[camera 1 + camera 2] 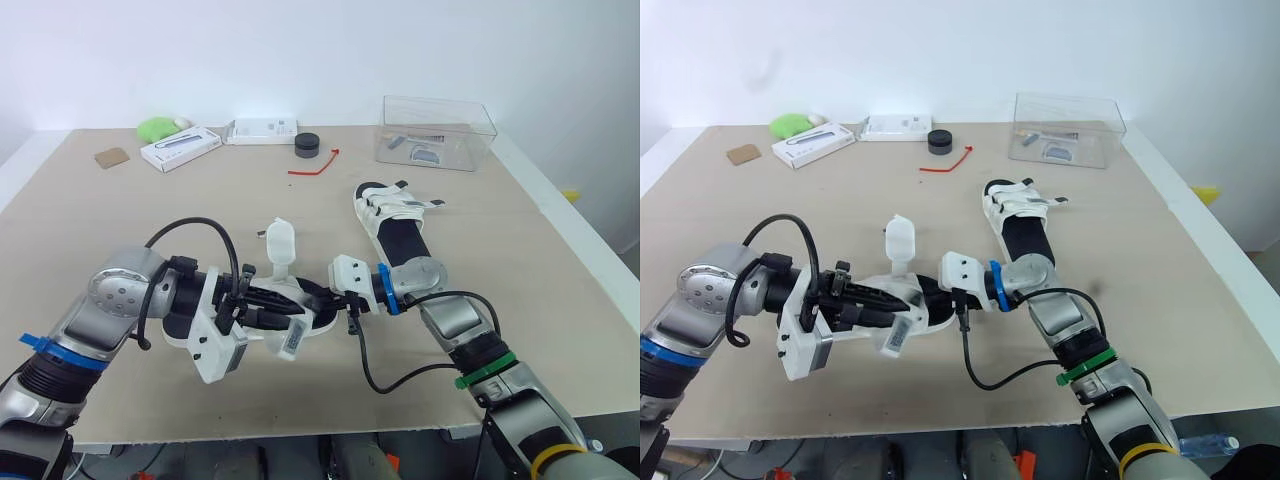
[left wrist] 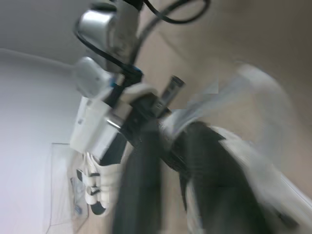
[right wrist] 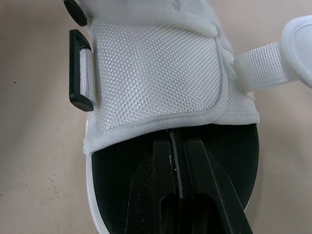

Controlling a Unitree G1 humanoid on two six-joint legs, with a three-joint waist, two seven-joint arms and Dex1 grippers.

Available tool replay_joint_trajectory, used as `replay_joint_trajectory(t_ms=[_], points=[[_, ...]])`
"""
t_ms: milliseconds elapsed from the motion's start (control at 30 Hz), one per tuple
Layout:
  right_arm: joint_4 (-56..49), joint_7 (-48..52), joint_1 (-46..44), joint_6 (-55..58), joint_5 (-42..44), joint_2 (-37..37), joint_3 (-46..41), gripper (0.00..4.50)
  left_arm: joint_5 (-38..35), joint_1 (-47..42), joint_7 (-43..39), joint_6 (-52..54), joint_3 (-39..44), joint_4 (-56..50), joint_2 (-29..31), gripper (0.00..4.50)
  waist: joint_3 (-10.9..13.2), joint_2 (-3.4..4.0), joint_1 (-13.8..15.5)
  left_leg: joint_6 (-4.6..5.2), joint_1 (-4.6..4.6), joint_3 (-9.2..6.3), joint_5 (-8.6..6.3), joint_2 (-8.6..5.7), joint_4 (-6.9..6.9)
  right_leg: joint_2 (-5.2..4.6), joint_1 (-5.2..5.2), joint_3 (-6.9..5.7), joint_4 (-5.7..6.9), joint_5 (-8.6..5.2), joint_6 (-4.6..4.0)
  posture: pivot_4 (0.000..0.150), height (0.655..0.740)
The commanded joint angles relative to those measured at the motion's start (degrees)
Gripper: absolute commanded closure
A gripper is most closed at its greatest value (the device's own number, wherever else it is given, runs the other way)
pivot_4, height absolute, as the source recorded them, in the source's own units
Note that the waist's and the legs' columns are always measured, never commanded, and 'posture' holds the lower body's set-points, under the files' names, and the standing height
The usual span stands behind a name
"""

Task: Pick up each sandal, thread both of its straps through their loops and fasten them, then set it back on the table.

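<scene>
Near sandal (image 3: 156,73) lies with one strap raised; far sandal (image 1: 395,225) lies flat.

**A:** how're the arms sitting rn?

**B:** both are bent in toward the middle and held low. The left gripper (image 1: 295,303) points across at the right gripper (image 3: 176,139), tips nearly meeting

**A:** right one's fingers (image 3: 158,165)?

**B:** pressed together, just a hairline slit between them. The left forearm (image 1: 120,300) comes in from the left and the right forearm (image 1: 455,320) angles up from the lower right
</scene>
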Motion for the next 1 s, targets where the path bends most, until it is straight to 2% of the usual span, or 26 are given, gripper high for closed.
replay_joint_trajectory(t_ms=[33,133,167,333,433,567,633,767,900,1000], points=[[2.94,0.34,0.95,0.56,-3.38,-0.19,2.96,4.50,-2.42,0.20,2.26,4.91,2.41,-3.96,0.27,1.63,0.00,0.00,0.00,0.00,0.01,0.01,0.00,0.03,0.00,0.05,0.00,0.01,0.00,0.00,0.00,0.150,0.7400],[3.21,0.61,0.68,0.35,-3.44,-0.10,3.00,4.50,-5.46,1.12,4.08,12.65,4.51,-6.49,0.74,0.24,0.00,0.00,0.00,0.00,0.05,0.04,0.00,0.14,0.00,0.13,0.00,0.02,0.00,0.00,-0.02,0.150,0.7400],[3.36,0.67,0.62,0.16,-3.51,-0.12,3.00,4.50,-6.45,1.59,4.94,15.70,5.52,-6.86,0.95,0.05,0.00,0.00,-0.01,0.00,0.06,0.07,0.00,0.17,0.00,0.15,0.00,0.03,0.00,0.00,-0.02,0.150,0.7400],[4.15,0.77,0.29,-0.45,-3.62,-0.22,2.92,4.50,-10.48,4.56,8.65,29.18,10.51,-6.19,1.13,0.05,0.00,0.01,-0.04,0.00,0.15,0.17,0.00,0.25,-0.05,0.24,-0.01,0.09,0.00,-0.02,-0.05,0.150,0.7400],[4.48,0.82,0.14,-0.76,-3.61,-0.28,2.89,4.50,-15.55,8.24,10.00,39.77,12.83,-7.19,1.75,0.05,-0.01,0.02,-0.09,-0.01,0.24,0.37,0.00,0.28,-0.12,0.27,-0.03,0.13,0.00,-0.02,-0.06,0.150,0.7400],[4.59,0.70,-0.05,-0.83,-3.50,-0.27,3.00,4.50,-38.38,16.49,12.69,63.89,17.86,-16.41,5.42,0.05,-0.02,-0.04,-0.67,-0.06,0.22,0.57,-0.06,0.41,-0.17,0.19,-0.15,0.28,0.00,-0.03,-0.06,0.150,0.7400],[4.52,0.68,0.03,-0.79,-3.42,-0.26,3.01,4.50,-43.45,19.04,14.00,68.83,20.47,-19.10,6.43,0.05,-0.05,-0.13,-0.69,-0.10,0.21,0.53,-0.09,0.41,-0.16,0.13,-0.14,0.31,0.00,-0.06,-0.08,0.150,0.7400],[4.61,0.36,0.00,-0.56,-3.21,0.07,2.94,4.50,-46.92,27.97,14.61,72.91,24.85,-26.18,8.05,0.05,-0.07,-0.10,-0.83,-0.12,0.25,0.57,-0.09,0.39,-0.18,0.14,-0.15,0.38,0.00,-0.20,-0.32,0.150,0.7400],[5.06,0.27,-0.38,-0.72,-3.37,0.45,3.05,4.50,-49.95,35.48,15.61,77.43,25.81,-29.87,8.85,0.05,-0.07,-0.11,-0.82,-0.15,0.27,0.57,-0.11,0.40,-0.20,0.14,-0.16,0.40,-0.01,-0.26,-0.42,0.150,0.7400],[5.48,0.27,-0.79,-0.81,-3.40,0.60,3.04,4.50,-47.60,39.00,16.31,78.69,24.07,-29.29,8.38,0.05,-0.07,-0.10,-0.84,-0.16,0.33,0.58,-0.10,0.39,-0.19,0.16,-0.16,0.41,0.00,-0.25,-0.42,0.150,0.7400]])
